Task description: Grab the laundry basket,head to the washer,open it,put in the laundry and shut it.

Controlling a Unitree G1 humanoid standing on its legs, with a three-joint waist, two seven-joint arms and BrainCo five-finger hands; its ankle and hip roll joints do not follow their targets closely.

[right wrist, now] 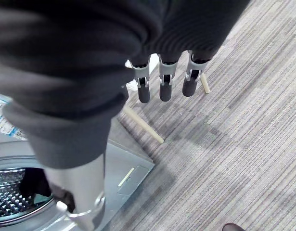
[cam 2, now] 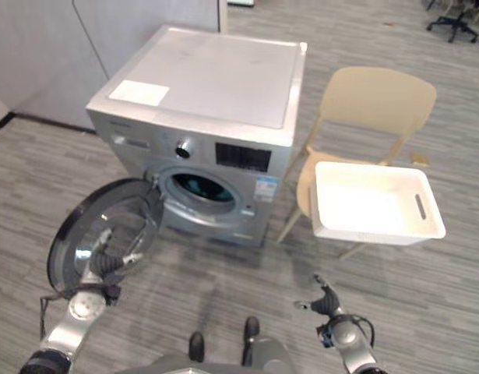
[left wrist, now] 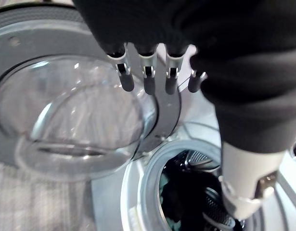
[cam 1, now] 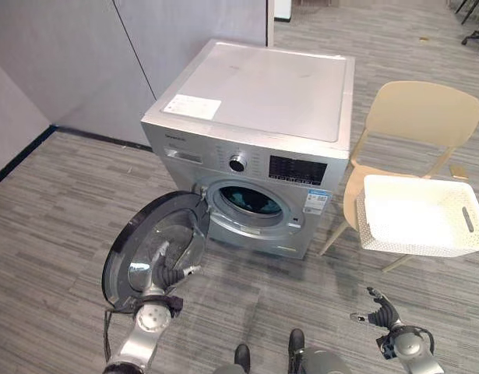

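The silver front-loading washer (cam 1: 255, 101) stands in front of me with its round glass door (cam 1: 142, 253) swung wide open to the left. Dark laundry (left wrist: 179, 192) lies inside the drum (cam 1: 251, 201). My left hand (cam 1: 173, 274) is at the inner side of the door, open, its straight fingers (left wrist: 148, 79) clear of the door's glass bowl. The white laundry basket (cam 1: 410, 241) sits on a beige chair (cam 1: 422, 113) right of the washer, and its inside looks empty. My right hand (cam 1: 382, 312) hangs low at the right, open with fingers spread, holding nothing.
Grey partition walls (cam 1: 68, 54) close off the back left behind the washer. The chair's legs (right wrist: 143, 125) stand close to the washer's right front corner. An office chair's wheeled base (cam 2: 449, 19) shows far back right. Grey carpet (cam 1: 60, 202) lies all around.
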